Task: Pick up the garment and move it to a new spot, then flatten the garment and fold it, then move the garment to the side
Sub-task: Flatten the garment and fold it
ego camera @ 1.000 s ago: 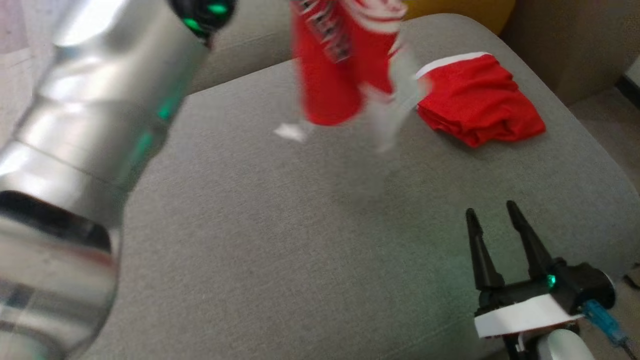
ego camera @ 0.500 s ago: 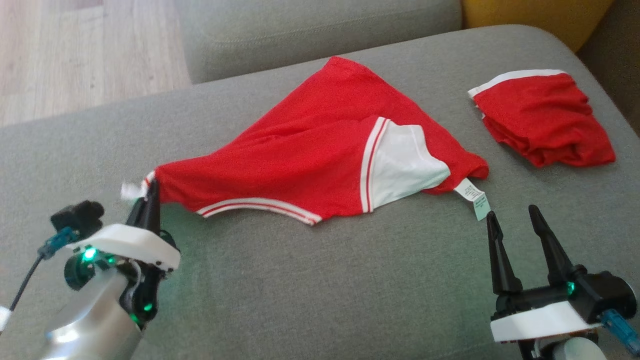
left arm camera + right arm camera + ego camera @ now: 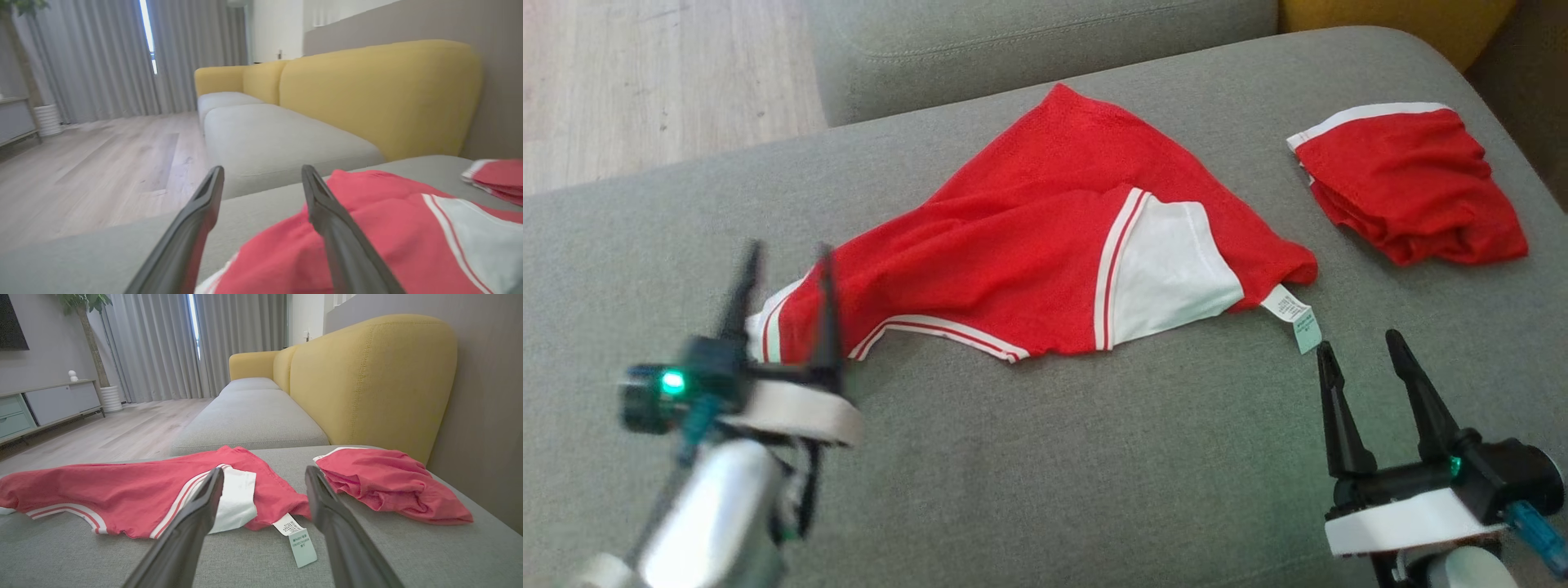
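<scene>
As the red garment (image 3: 1013, 269) lies on the sofa cushion (image 3: 1045, 474), the left gripper (image 3: 789, 247) hovers fingers apart at its eight-o'clock corner, the right gripper (image 3: 1358, 341) likewise spread at four, seemingly flanking it for flattening.

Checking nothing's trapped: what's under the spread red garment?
The spread red fabric garment with white panel lies on the grey woven sofa cushion; its white care label pokes out. Anything beneath the cloth is covered.
</scene>
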Motion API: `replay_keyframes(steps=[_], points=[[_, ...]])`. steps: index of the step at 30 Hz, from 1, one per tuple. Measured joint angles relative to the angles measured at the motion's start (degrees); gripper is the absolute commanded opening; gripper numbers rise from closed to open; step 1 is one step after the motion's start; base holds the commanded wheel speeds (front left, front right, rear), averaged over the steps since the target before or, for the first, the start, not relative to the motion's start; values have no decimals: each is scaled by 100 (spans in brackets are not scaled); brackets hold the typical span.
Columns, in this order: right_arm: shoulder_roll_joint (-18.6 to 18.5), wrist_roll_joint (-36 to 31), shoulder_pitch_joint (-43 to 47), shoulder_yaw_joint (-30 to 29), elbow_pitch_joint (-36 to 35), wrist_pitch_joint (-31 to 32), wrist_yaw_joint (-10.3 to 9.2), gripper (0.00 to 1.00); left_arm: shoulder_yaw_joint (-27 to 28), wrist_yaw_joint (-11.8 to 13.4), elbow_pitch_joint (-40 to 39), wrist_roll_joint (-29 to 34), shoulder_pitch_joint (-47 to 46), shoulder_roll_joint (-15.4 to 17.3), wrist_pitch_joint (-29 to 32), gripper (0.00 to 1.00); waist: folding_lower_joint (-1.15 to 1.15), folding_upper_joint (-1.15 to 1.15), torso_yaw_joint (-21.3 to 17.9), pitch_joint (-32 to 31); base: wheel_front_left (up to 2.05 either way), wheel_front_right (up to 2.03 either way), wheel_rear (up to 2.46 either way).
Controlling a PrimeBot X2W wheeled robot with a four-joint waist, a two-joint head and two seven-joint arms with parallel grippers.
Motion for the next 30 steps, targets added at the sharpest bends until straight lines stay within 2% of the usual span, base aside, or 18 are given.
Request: replay_keyframes(steps=[2, 6, 9, 10, 13, 15, 19, 25, 26, 27, 30], points=[[0, 0, 1, 16, 5, 0, 1, 100, -288, -32, -157, 319, 102, -112, -9, 100, 0, 0, -35, -1, 0, 0, 0], [1, 0, -4, 82, 7, 0, 1, 100, -1174, -388, -52, 848, 95, -393, -13, 100, 0, 0, -113, 81, 0, 0, 0], [1, 1, -35, 93, 7, 0, 0, 100, -1809, -699, 353, 1198, -41, -682, 105, 100, 0, 0, -155, 189, 0, 0, 0], [1, 1, -35, 93, 7, 0, 0, 100, -1809, -699, 353, 1198, -41, -682, 105, 100, 0, 0, -155, 189, 0, 0, 0], [-4, 9, -132, 136, 4, 0, 0, 100, -2196, -889, 988, 1427, -344, -969, 189, 100, 0, 0, -203, 295, 0, 0, 0], [-34, 29, -236, 222, 5, 0, 1, 100, -2499, -921, 1704, 1823, -781, -1103, 272, 100, 0, 0, -296, 367, 0, 0, 0], [-102, 58, -294, 240, 9, 0, 0, 100, -2730, -879, 2459, 2169, -1302, -1254, 210, 100, 1, 0, -414, 446, 0, 0, 0], [-199, 80, -341, 344, 19, 0, 0, 100, -2766, -936, 3513, 2192, -1695, -1459, 126, 100, 1, 0, -566, 577, 0, 0, 0], [-211, 89, -363, 342, 19, 0, 0, 100, -2770, -951, 3643, 2182, -1741, -1474, 118, 64, 1, 0, -580, 601, 0, 0, 0], [-229, 100, -385, 341, 19, 0, 1, 100, -2771, -1010, 3744, 2151, -1790, -1500, 80, 0, 1, 0, -587, 620, 0, 0, 0], [-248, 101, -417, 299, 16, 0, 0, 100, -2764, -1088, 3845, 1992, -1858, -1591, 60, 0, 1, 0, -557, 627, 0, 0, 0]])
